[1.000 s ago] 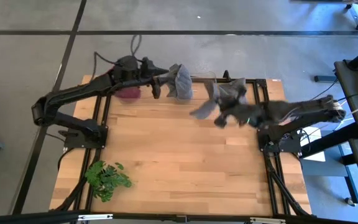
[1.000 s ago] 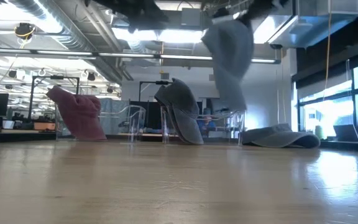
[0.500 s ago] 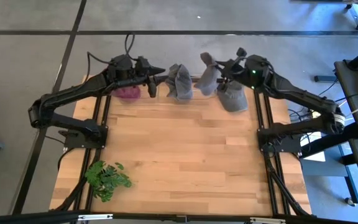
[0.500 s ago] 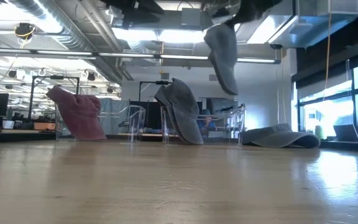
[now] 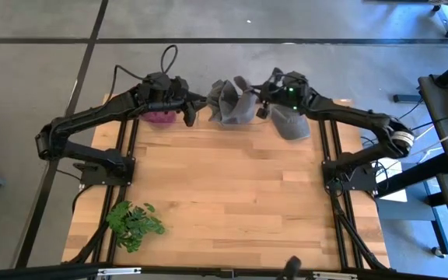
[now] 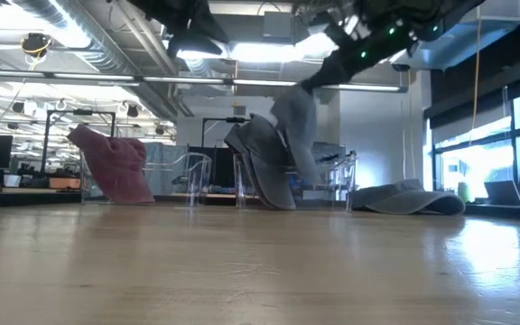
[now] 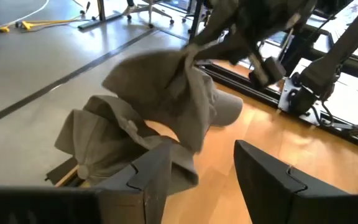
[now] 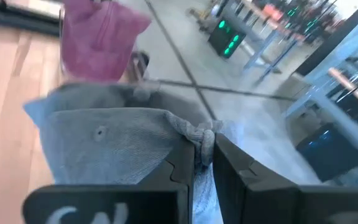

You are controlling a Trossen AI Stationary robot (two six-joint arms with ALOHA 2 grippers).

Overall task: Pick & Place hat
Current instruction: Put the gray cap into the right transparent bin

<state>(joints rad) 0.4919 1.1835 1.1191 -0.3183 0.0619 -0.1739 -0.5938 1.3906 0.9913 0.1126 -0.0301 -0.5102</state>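
Where the high view hides it, the right wrist view shows the right claw (image 8: 204, 152) clamped on the grey fabric hat (image 8: 104, 143), now lowered toward 12 o'clock; left claw (image 7: 213, 171) gapes.

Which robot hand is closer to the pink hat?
The left. The left gripper hovers open just beside the pink hat at the table's back edge. The right gripper, shut on a grey hat, is farther, past the other grey hat on the stand.
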